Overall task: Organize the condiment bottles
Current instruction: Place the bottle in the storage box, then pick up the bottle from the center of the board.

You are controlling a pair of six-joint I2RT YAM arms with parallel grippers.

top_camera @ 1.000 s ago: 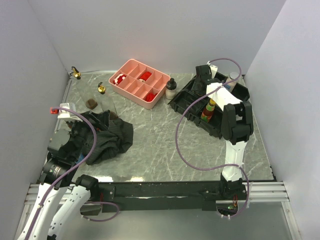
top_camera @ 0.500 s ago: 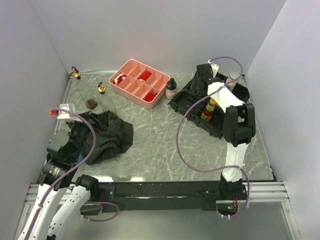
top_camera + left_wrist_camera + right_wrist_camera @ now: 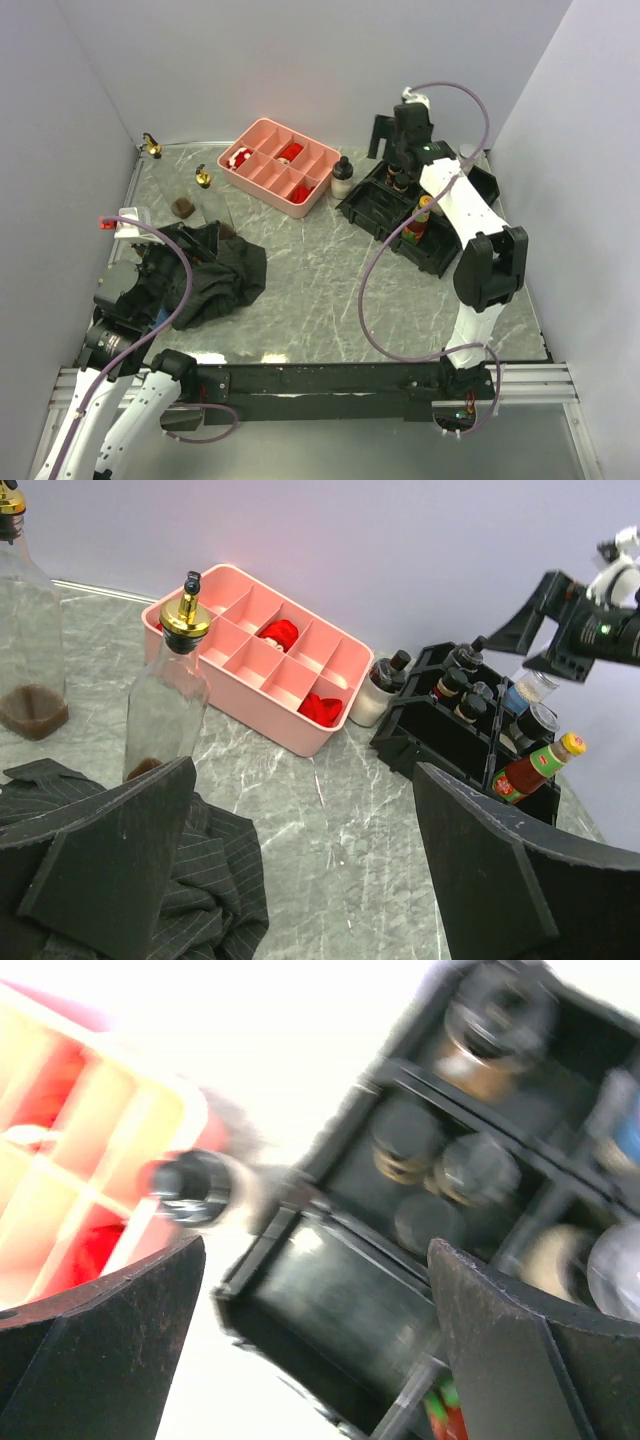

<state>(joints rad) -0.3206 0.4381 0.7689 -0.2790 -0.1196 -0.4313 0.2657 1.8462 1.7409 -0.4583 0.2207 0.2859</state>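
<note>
**Black divided rack** (image 3: 372,205), far right: we count dark-lidded jars (image 3: 452,683) and a yellow-capped sauce bottle (image 3: 421,214) slotted inside.
**Right gripper** (image 3: 398,172): above the rack, fingers spread, holding nothing.
**Left gripper** (image 3: 300,880): likewise spread and empty, by the black cloth (image 3: 215,270).
**Clear gold-spouted bottles**: one (image 3: 203,190) loose at far left, another (image 3: 152,148) in the corner.
**White black-capped bottle** (image 3: 343,178): stands between pink tray (image 3: 262,140) and rack.
**Risk, in our judgement:** tall bottles tip if a finger clips them, and the cloth may snag.
**Setting:** plain pale walls; glossy grey marble tabletop (image 3: 320,290), possibly slippery.
</note>
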